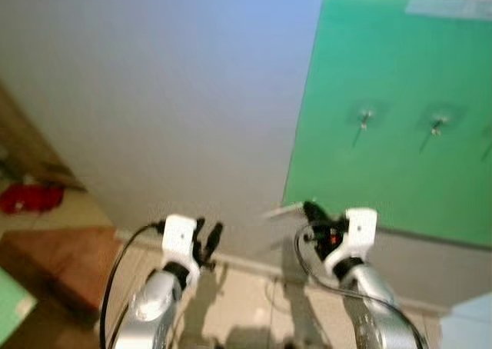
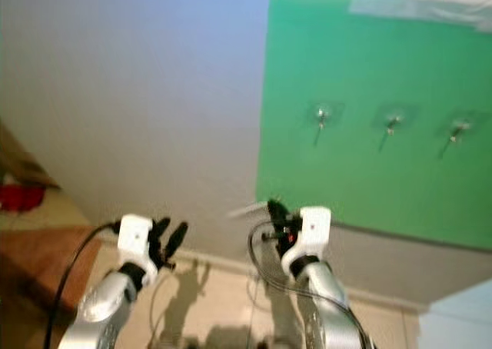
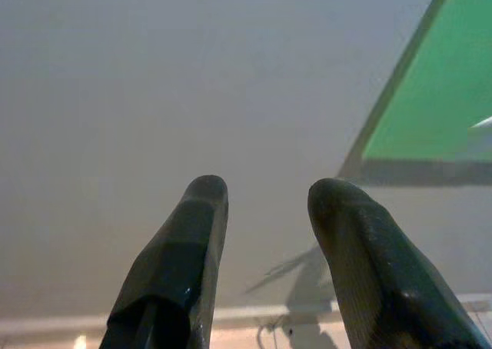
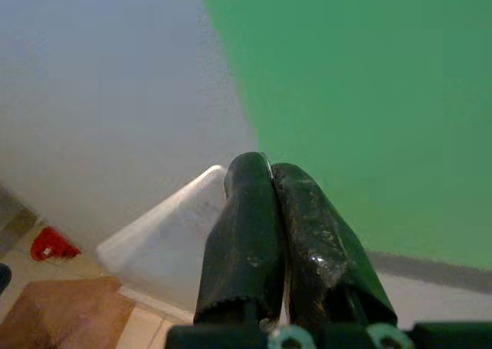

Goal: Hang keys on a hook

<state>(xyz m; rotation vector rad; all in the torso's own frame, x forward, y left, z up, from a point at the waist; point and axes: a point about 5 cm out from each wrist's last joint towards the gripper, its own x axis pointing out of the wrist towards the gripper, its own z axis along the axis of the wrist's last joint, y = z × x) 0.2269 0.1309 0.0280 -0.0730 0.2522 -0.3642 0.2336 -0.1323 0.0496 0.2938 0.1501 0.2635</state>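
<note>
A pale key [image 4: 165,226] is being gripped by the closed right pincer [image 4: 265,180] near the green board [image 1: 400,118]; three hooks [image 2: 321,117] are being shown above, while the left pincer [image 3: 265,203] is being held open.

A home hallway corner: plain white wall [image 1: 169,95], skirting, tiled floor [image 1: 246,303], green board [image 1: 384,118] with stick-on hooks [image 2: 321,117].

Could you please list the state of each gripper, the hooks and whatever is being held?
Left gripper: fingers open, holding nothing, raised toward the wall.
Right gripper: fingers shut on a pale flat item, blurred, below the green board.
Hooks: all three bare, nothing hanging.
</note>
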